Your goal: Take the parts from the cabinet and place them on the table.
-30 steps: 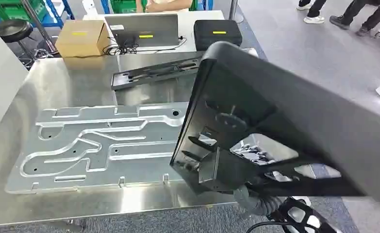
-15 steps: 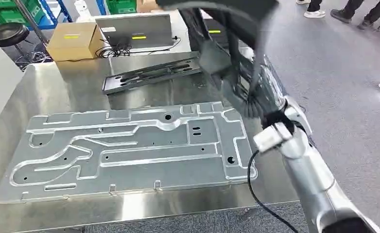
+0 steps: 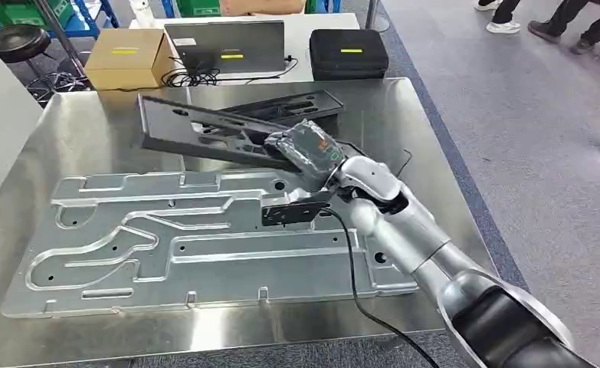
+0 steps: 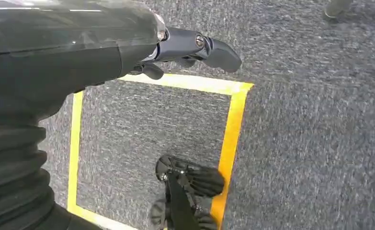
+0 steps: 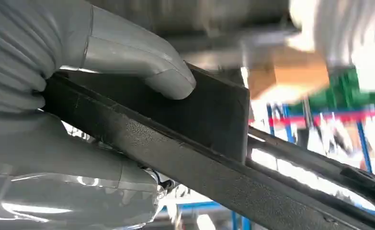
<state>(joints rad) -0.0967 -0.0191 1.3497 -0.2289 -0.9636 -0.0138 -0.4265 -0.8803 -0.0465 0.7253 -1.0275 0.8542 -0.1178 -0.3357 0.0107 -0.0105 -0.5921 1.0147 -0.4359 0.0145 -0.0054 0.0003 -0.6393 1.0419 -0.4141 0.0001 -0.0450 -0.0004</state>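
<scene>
Fingers [image 5: 142, 72] of the right hand [image 3: 306, 149] clamp the long black plastic panel [image 3: 204, 134]; lower it flat onto the steel desk [image 3: 74, 138], beside the other black panel [image 3: 296, 103], before letting go.

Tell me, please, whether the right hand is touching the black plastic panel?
Touching. In the right wrist view the right hand grips the black plastic panel, its thumb pressed flat on the panel's face.

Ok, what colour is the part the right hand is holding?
Black, or very dark grey; the part shows best in the head view, held by the right hand.
</scene>
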